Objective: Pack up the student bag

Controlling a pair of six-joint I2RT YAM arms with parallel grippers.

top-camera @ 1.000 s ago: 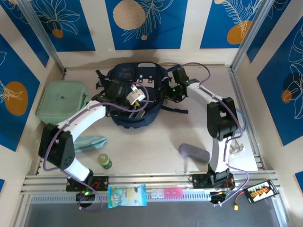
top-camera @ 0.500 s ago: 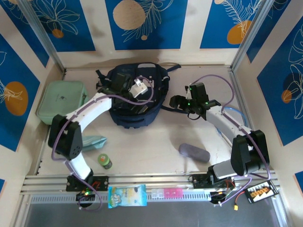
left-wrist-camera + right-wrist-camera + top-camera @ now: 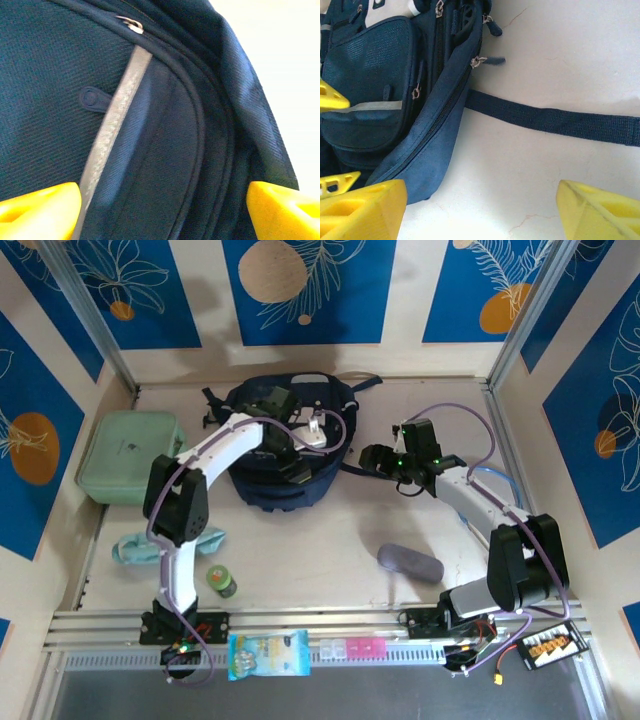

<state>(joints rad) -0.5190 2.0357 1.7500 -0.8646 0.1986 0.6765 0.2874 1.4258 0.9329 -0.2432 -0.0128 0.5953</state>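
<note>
Large dark navy fabric student bag lying flat on the pale bench, with a mint green rectangular zip case just to its left. The left gripper hangs over the bag's front pocket, yellow fingers spread, pinching nothing. The right gripper, just off the bag's right flank near a dark webbing strap, is likewise spread and empty. Probable step: opening a compartment. It is best done by pinching the small metal zip pull squarely while the right fingers pin the flank against dragging.
</note>
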